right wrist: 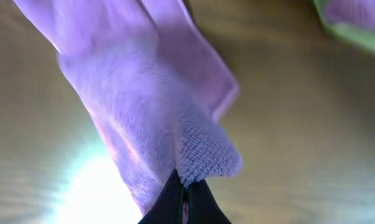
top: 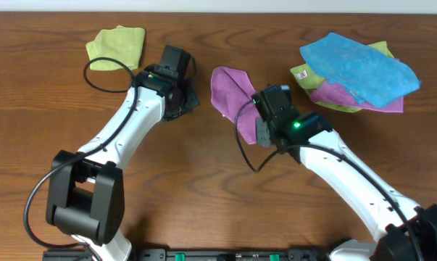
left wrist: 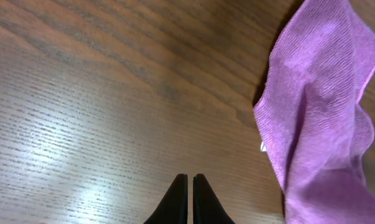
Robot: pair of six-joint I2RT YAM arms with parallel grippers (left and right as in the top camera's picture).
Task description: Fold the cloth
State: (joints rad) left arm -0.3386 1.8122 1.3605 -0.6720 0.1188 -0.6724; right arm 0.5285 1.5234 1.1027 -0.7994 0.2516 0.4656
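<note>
Here, in the overhead view, you see the cloth hanging bunched from your right gripper in the upper centre of the frame, over the wooden table, between the two arms. Its magenta-purple surface is creased into long folds rather than spread flat.

Your right gripper sits at the bottom centre of the right wrist view. Its two dark tips are closed on the cloth, pinching a fold of it. A rounded bulge of terry sits just above the tips, and the rest of the fabric runs toward the upper left of that frame.

Your left gripper appears at the bottom centre of the left wrist view. Its fingers are pressed together with nothing between them, over bare wood. The cloth fills the right side of that frame, apart from the fingertips. A small white speck shows at its left edge, too small to identify.

In the overhead view, a light green cloth lies at the upper left. A blue cloth tops a small pile at the upper right, well apart from the cloth.
</note>
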